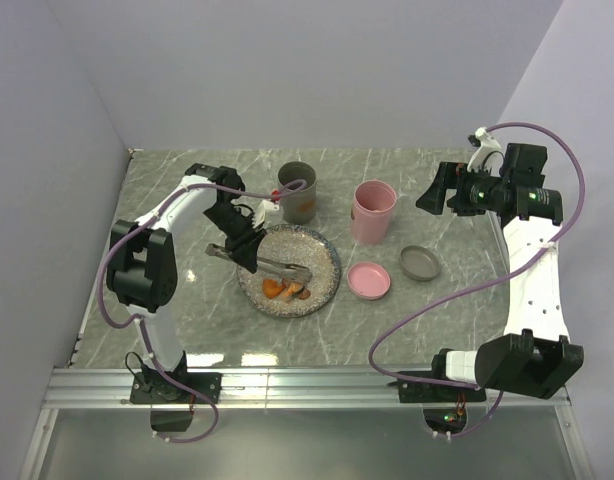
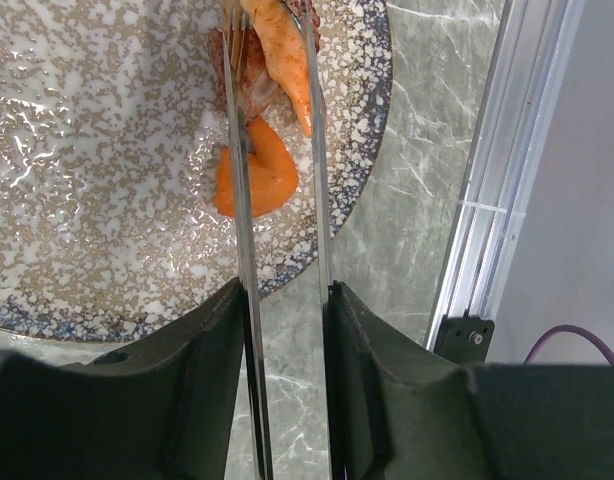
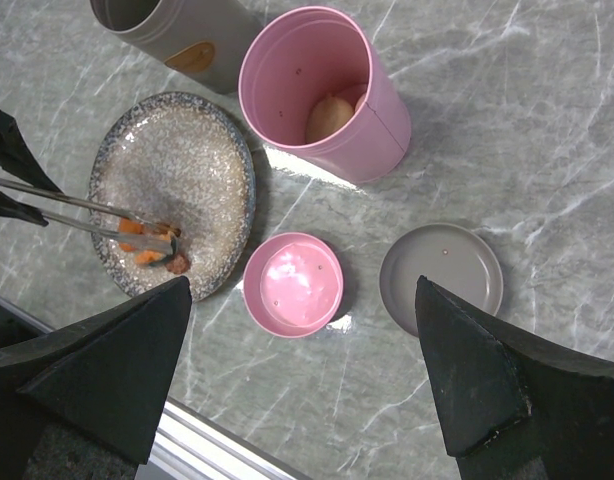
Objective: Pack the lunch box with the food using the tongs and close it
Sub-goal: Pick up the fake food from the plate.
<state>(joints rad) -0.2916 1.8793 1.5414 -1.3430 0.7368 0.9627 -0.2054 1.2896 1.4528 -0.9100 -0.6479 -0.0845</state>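
Left gripper (image 2: 284,300) is clamped on the tongs (image 2: 241,200), one finger pressed on the outside of each slim metal arm, squeezing the pair to a narrow gap. From above, the tongs come in over the speckled plate (image 1: 330,256) from its 9 o'clock edge and reach to about its centre. The tips sit right among the orange chunks (image 1: 280,289), which are bunched at the plate's 6 o'clock. In the left wrist view one long orange strip lies between the two arms and a rounder orange piece lies under the left arm. The tips run out of that view, so I can't tell if anything is actually pinched. A darker brownish piece (image 3: 177,263) sits just beside the chunks.

The pink container (image 1: 373,211) stands upright and uncovered at the plate's 2 o'clock, with a beige ball (image 3: 327,118) down inside it. Its pink lid (image 1: 369,280) lies flat on the marble table (image 1: 457,320) at the plate's 3 o'clock, just beside the rim. A grey lid (image 1: 420,263) lies at 3 o'clock of that one. The grey container (image 1: 297,192) stands at the plate's 12 o'clock.

Right gripper (image 1: 437,190) hangs in the air at 3 o'clock of the pink container, jaws spread wide, nothing in them.
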